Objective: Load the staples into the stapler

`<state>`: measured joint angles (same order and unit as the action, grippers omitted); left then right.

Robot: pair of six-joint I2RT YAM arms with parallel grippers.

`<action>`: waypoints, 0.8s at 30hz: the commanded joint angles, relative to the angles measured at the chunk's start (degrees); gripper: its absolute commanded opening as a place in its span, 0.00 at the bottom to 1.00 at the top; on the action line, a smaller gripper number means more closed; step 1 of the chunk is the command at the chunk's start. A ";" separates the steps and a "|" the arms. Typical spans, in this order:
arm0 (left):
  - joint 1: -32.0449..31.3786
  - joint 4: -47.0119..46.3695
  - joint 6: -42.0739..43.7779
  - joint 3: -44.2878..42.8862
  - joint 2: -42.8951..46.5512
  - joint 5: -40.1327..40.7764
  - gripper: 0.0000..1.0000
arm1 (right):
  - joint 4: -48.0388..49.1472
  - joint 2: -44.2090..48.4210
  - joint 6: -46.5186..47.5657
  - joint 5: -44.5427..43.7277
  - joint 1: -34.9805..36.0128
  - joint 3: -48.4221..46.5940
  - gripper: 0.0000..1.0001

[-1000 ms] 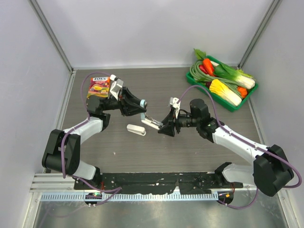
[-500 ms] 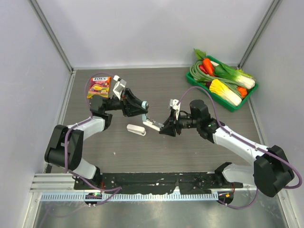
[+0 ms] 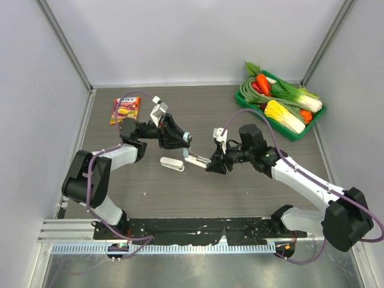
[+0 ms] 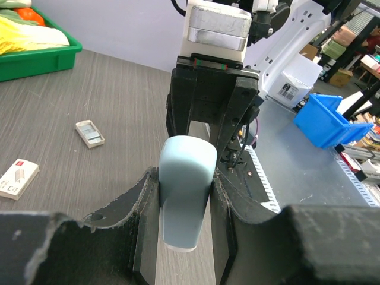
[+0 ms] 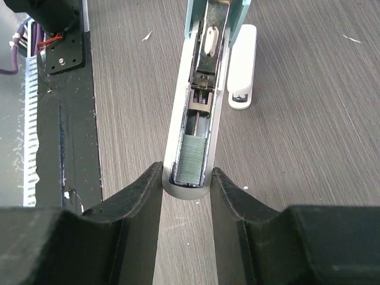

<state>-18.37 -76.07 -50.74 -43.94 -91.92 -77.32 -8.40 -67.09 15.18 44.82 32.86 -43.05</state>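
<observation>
A light-blue stapler [image 3: 193, 153] is held open between both arms above the table. My left gripper [image 3: 183, 138] is shut on its blue top cover [image 4: 186, 199]. My right gripper [image 3: 211, 164] is shut on the tip of its pale base [image 5: 191, 127]. In the right wrist view the magazine lies open, with a grey strip of staples [image 5: 193, 160] in the channel by my fingertips. The staples box [image 4: 18, 178], whitish with a red mark, lies on the table at the left of the left wrist view. A small grey open box [image 4: 90, 133] lies beyond it.
A white stapler [image 3: 172, 163] lies on the table just below the held one and also shows in the right wrist view [image 5: 243, 74]. A green tray of toy vegetables [image 3: 305, 131] stands at the back right. A snack packet [image 3: 124, 110] lies at the back left.
My left gripper has moved right and slightly nearer with the blue cover. My right gripper has shifted slightly with the base.
</observation>
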 commanded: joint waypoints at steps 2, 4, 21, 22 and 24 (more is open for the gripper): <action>-2.54 -6.19 -3.66 -2.99 -1.33 -3.10 0.00 | -1.00 0.65 6.26 0.01 -0.08 -4.94 0.15; -3.42 -6.10 -4.10 -3.60 -2.47 -3.80 0.00 | -2.23 0.29 6.61 -0.08 0.01 -5.82 0.15; -8.08 -6.28 -6.56 -4.75 -6.25 -5.47 0.00 | -9.08 -2.95 5.39 -3.60 -0.08 -15.57 0.15; -8.35 -6.28 -6.56 -4.75 -6.43 -5.56 0.00 | -9.35 -3.39 5.39 -3.86 0.01 -16.36 0.15; -9.31 -6.28 -6.56 -4.75 -6.87 -5.91 0.00 | -10.31 -4.71 5.21 -4.21 0.01 -18.73 0.15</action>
<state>-24.75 -76.53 -53.84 -47.83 -97.80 -81.01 -24.60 -70.39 19.16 43.57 32.91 -55.20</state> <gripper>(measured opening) 0.363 0.397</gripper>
